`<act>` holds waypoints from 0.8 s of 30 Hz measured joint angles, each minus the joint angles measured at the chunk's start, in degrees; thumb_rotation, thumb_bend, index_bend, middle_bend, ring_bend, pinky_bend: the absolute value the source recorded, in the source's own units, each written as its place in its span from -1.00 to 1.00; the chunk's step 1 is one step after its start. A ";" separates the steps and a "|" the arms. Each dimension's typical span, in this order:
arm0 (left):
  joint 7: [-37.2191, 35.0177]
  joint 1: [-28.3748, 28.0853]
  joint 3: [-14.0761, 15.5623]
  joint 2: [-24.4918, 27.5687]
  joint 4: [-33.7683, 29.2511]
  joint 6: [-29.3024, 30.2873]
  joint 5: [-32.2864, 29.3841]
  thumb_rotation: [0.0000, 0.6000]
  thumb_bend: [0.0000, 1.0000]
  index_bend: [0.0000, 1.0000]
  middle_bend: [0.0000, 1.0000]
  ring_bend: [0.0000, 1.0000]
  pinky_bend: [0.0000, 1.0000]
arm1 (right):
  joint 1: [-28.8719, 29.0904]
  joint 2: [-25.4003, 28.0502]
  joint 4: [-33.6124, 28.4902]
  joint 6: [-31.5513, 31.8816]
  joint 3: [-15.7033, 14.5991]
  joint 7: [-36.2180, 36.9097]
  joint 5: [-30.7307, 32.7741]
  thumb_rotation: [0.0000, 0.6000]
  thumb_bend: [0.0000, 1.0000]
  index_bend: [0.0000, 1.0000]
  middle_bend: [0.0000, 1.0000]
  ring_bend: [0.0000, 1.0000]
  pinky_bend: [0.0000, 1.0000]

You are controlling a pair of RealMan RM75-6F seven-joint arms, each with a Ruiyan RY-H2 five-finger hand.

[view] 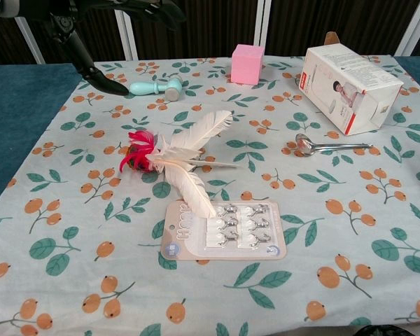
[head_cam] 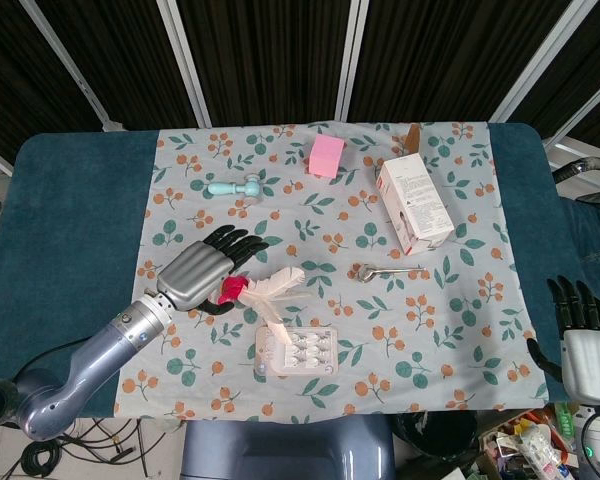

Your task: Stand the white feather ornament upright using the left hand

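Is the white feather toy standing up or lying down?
Lying down. The white feather ornament rests flat on the floral tablecloth, feathers splayed sideways from its red base. The left hand is raised well above the table.

A surface covered in dark teal fabric fills most of the head view, with a pale floral cloth printed with orange berries and green leaves spread over its middle. Behind it stand dark panels divided by slanting white frame bars. Light falls evenly, casting soft shadows. Under the near edge, black cables lie tangled on a light floor at lower left, and a heap of colourful packaging sits at lower right
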 measured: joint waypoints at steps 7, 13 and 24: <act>0.21 0.02 0.31 0.00 0.02 0.18 -0.12 1.00 -0.57 -1.00 -0.88 -1.00 -1.00 | -0.06 0.08 -0.12 0.15 0.06 0.08 0.02 1.00 -0.67 -1.00 -0.91 -0.97 -0.73; 0.80 -0.02 0.59 -0.04 -0.21 0.42 0.38 1.00 -0.57 -0.96 -0.88 -1.00 -1.00 | -0.16 0.22 -0.32 0.43 0.03 0.18 -0.21 1.00 -0.67 -1.00 -0.91 -0.97 -0.73; 1.17 -0.19 0.78 -0.27 0.00 0.65 0.19 1.00 -0.57 -0.91 -0.88 -1.00 -1.00 | -0.19 0.29 -0.34 0.42 0.08 0.21 -0.10 1.00 -0.67 -1.00 -0.91 -0.97 -0.73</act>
